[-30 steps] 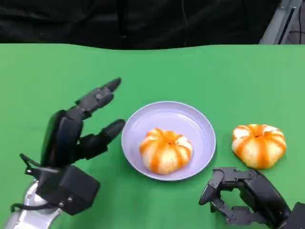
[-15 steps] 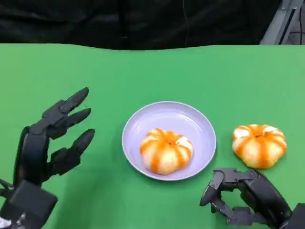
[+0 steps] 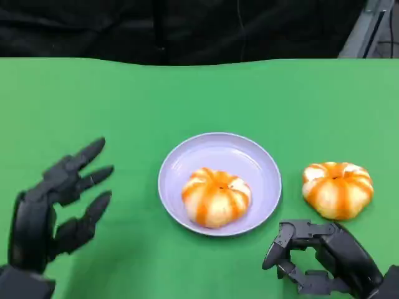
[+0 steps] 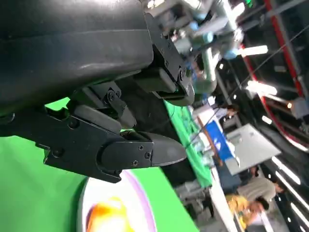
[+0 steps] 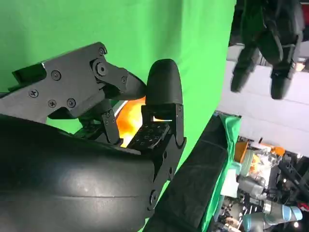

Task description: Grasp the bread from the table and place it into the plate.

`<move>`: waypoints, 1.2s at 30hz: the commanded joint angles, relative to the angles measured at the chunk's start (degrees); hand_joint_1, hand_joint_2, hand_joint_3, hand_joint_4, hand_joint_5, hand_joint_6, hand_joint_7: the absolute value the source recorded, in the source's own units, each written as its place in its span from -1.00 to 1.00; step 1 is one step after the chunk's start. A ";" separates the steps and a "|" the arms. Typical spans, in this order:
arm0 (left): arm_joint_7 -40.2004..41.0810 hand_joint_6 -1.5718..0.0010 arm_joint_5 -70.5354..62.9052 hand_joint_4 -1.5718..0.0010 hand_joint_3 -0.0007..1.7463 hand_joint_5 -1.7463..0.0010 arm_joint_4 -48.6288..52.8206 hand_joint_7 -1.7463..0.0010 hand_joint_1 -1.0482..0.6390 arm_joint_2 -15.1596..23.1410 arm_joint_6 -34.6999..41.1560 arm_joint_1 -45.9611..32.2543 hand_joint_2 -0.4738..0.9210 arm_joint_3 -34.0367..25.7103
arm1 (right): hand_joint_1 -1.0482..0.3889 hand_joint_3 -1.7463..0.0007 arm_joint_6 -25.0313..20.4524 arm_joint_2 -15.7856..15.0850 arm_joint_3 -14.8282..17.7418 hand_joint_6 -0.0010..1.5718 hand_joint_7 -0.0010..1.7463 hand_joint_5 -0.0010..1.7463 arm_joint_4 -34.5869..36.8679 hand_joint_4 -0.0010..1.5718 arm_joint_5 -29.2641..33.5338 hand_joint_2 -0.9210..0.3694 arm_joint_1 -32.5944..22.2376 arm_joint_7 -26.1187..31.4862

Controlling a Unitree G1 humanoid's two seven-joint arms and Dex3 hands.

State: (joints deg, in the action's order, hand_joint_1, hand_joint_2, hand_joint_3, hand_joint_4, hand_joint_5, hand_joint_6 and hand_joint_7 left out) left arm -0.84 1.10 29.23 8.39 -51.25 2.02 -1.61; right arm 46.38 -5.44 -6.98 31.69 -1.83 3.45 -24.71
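Observation:
An orange-and-white striped bread lies in the lavender plate at the table's middle; a piece of it and the plate's rim show in the left wrist view. A second, similar bread sits on the green cloth to the right of the plate; the one in the plate is glimpsed as an orange patch past the right hand's fingers. My left hand is at the lower left, well away from the plate, fingers spread, holding nothing. My right hand hovers just in front of the second bread, fingers curled inward, nothing in them.
The green table runs back to a dark backdrop. A grey metal post stands at the far right corner. The left wrist view catches people and robot equipment in the room beyond the table.
My left hand has drawn back from beside the plate toward the lower left and sunk lower in the picture, still spread. The right hand, both breads and the plate have stayed put.

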 commanded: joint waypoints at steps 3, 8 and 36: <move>-2.17 0.15 -0.43 -0.19 -0.55 0.96 0.74 0.98 -0.42 -1.03 -0.85 -2.87 1.00 -0.25 | 0.27 0.10 0.53 -0.85 0.50 0.06 0.28 0.83 0.10 -0.05 -0.93 -0.69 -0.12 -0.32; -2.31 0.14 -2.70 -0.20 -0.52 0.97 1.06 0.98 -0.40 -1.72 -1.32 -3.87 1.00 0.10 | 0.25 0.11 0.44 -0.91 0.59 0.06 0.28 0.84 -0.03 -0.05 -0.97 -0.69 -0.31 -0.27; -6.33 -0.66 -7.00 -0.58 -0.73 0.86 6.05 0.82 0.33 -0.83 -4.03 -2.58 1.00 3.78 | 0.29 0.08 -0.20 -0.88 0.56 0.07 0.29 0.83 -0.72 -0.04 -0.82 -0.68 -0.24 0.04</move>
State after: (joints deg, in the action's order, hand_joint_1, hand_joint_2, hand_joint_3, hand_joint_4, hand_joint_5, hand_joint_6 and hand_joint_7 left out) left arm -6.48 -6.76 33.81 6.35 -54.14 -1.17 2.24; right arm 46.27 -5.49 -6.99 31.16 -1.95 3.38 -24.71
